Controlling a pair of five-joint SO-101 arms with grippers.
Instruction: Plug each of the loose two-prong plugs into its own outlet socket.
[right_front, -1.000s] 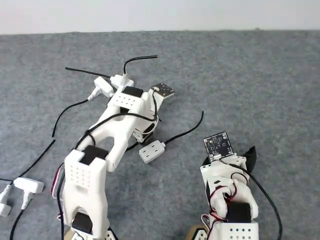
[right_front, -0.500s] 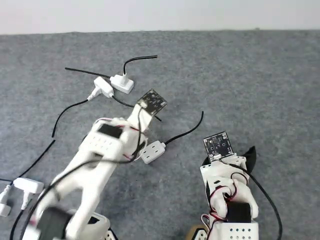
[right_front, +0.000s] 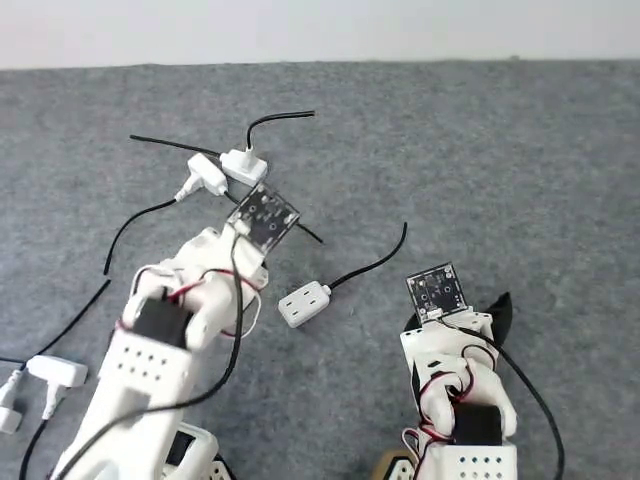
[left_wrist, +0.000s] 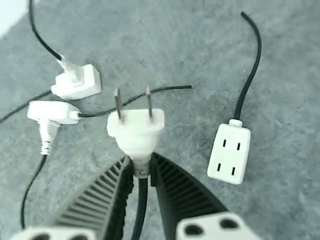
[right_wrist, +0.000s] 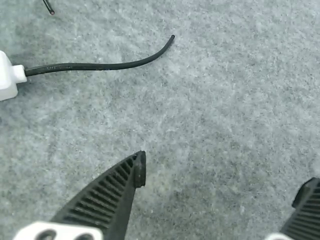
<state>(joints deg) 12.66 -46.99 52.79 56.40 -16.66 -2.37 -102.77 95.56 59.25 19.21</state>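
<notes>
Lifted above the desk, the left gripper (left_wrist: 141, 162) clamps the plug (left_wrist: 136, 131) at its cord end, prongs pointing straight ahead, lengthwise, near the socket (left_wrist: 229, 158); the right gripper (right_wrist: 225, 172) has its fingers apart.

The plug (left_wrist: 136, 127) and the outlet socket (left_wrist: 229, 157) are coloured white, their cords (left_wrist: 249, 75) black. The desk (right_front: 520, 160) is covered in mottled grey. The fingers (left_wrist: 182, 192) are moulded black, ribbed.
</notes>
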